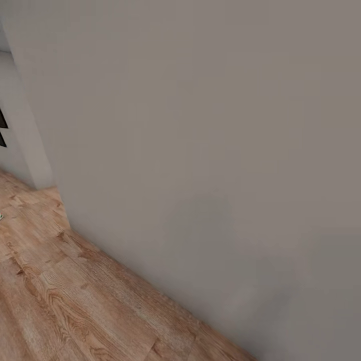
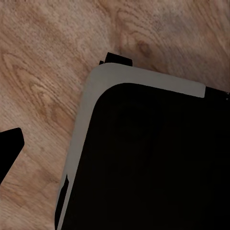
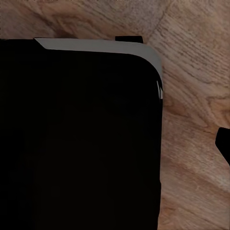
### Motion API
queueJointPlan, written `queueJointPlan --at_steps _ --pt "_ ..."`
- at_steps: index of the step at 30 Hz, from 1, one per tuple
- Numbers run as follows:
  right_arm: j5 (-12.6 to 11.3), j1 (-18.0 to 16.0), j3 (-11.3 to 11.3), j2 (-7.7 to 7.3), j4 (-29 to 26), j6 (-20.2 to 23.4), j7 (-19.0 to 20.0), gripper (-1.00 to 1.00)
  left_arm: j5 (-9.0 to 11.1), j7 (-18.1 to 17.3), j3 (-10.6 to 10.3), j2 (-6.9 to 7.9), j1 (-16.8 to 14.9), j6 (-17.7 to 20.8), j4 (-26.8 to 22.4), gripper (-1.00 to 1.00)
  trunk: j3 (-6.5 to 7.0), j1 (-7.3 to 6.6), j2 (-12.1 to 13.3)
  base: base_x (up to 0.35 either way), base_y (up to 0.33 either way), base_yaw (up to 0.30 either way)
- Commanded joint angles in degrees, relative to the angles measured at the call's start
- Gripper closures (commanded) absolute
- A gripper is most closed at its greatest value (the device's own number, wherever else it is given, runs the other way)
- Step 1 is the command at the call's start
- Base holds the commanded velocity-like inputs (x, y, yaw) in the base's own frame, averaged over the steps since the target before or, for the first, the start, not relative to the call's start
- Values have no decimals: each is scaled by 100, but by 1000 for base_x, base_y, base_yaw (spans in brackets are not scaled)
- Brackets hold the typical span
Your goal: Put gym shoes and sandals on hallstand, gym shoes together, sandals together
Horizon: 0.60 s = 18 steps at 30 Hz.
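Close ahead, a grey wall [image 1: 210, 150] looms over the corridor floor [image 1: 60, 301]; no shoes or hallstand visible; either gripper's state I cannot tell; driving on risks bumping it.

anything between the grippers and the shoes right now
Cannot be judged: no shoes or rack are in sight. The head view faces a plain grey wall with corridor floor beside it. Both wrist views look down at the robot's dark base over the floor.
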Motion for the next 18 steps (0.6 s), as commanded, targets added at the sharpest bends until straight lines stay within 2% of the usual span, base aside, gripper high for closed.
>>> queueJointPlan --at_steps 1,18 --pt "0 0 0 2 0 0 0 -100 0 0 0 0 0 0 0 -100 0 0 0 0 0 0" --pt "7 -1 10 8 0 7 -16 -100 0 0 0 8 -1 7 0 -100 0 0 0 0 0 0"
